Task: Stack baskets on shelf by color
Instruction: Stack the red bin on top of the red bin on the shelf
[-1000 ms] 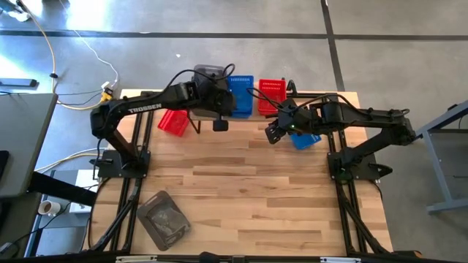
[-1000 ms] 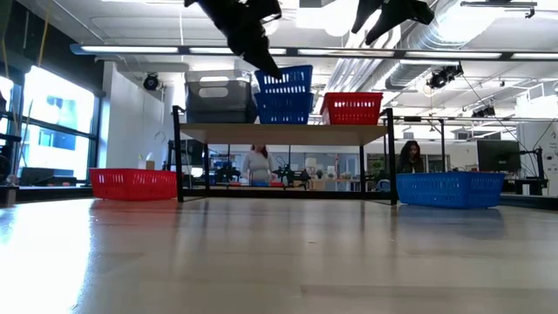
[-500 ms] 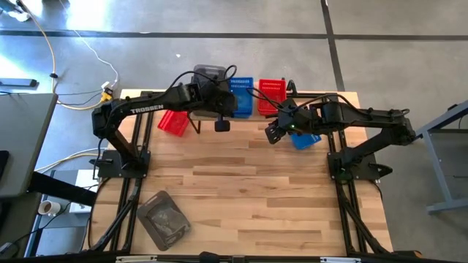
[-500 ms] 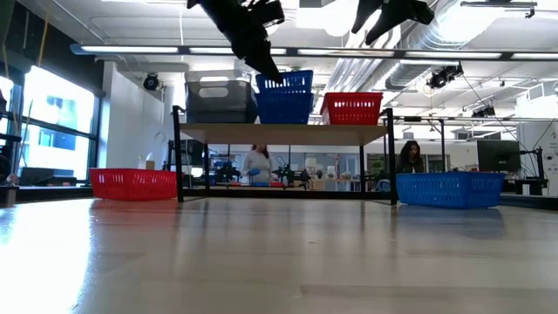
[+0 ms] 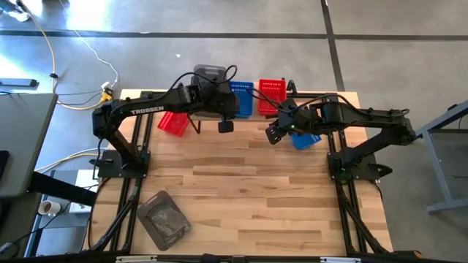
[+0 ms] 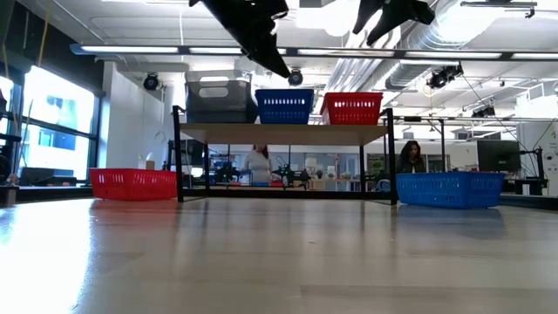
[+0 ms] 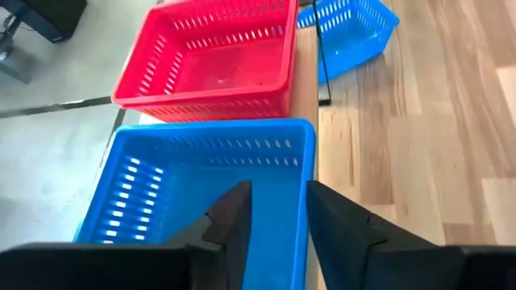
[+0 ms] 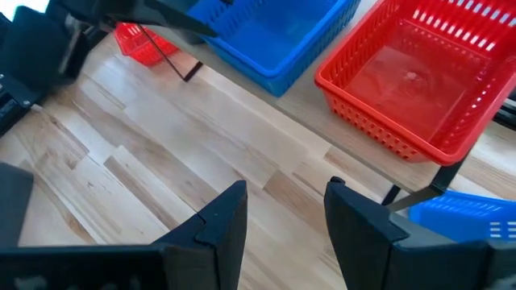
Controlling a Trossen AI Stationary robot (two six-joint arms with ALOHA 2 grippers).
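Note:
On the shelf [image 6: 288,133] stand a grey basket [image 6: 218,100], a blue basket [image 6: 284,105] and a red basket [image 6: 353,107]. My left gripper [image 7: 278,201] hangs open above the blue basket [image 7: 201,185], slanting down. One finger is inside and one outside the wall that faces the table's near edge. My right gripper [image 8: 286,209] hangs open above the table in front of the shelf, near the red basket [image 8: 419,89]. A red basket [image 5: 173,122], a blue basket [image 5: 306,139] and a grey basket [image 5: 164,219] rest on the tabletop. My left gripper's fingers straddle the rim of the blue basket's near wall [image 7: 309,185], coming slanting down from the table's left. I cannot tell whether either finger touches that wall. The basket rests level on the shelf.
The shelf runs along the table's far edge on thin black legs [image 6: 178,166]. The loose red basket [image 6: 132,183] lies at its left end, the loose blue one [image 6: 449,188] at its right. The wide tabletop [image 5: 248,190] lies bare in the middle. People show in the room behind.
My left gripper has opened and let go of the blue basket it held tilted above the shelf. That basket has dropped into the blue basket under it, so the blue stack stands lower and level. The left wrist has rolled slightly.

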